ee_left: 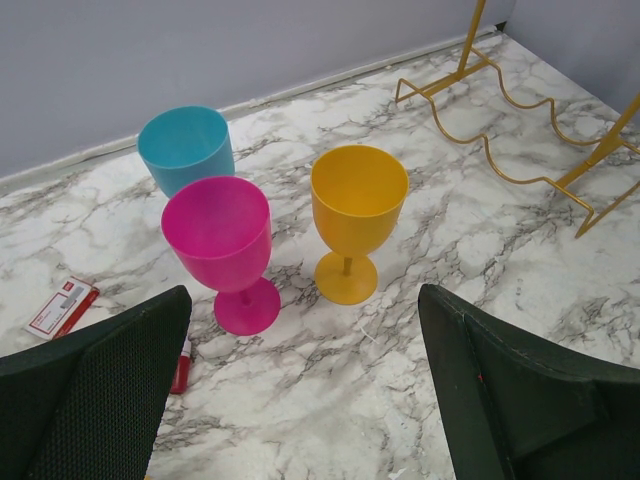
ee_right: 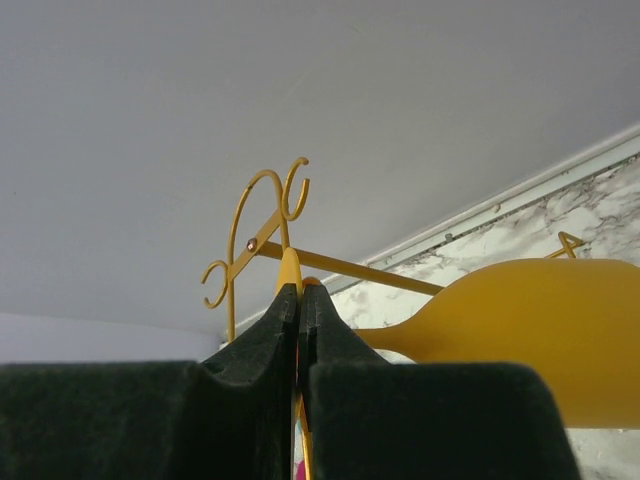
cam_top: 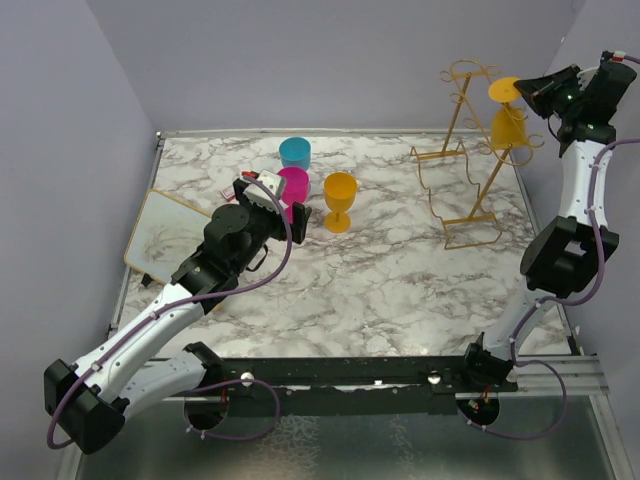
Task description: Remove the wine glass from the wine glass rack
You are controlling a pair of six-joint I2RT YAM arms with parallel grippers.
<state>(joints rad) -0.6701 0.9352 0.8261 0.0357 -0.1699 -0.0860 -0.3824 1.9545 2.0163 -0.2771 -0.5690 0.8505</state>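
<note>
Lab cell: walled marble-print tabletop (cam_top: 400, 280)

Gold wine glass rack (ee_left: 470, 35), yellow wine glass (ee_right: 530, 335), magenta goblet (ee_left: 220, 245), yellow goblet (ee_left: 357, 215), teal cup (ee_left: 185, 148) — grey-veined white marble table (ee_left: 480, 230)

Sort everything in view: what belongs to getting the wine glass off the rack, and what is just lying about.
For the job:
- wine glass rack
- hanging yellow wine glass, upside down on the rack
- right gripper, jaws shut on that glass's foot

Lying about:
- blue cup
- pink wine glass
- standing yellow wine glass
- red and white packet
- marbled board
</note>
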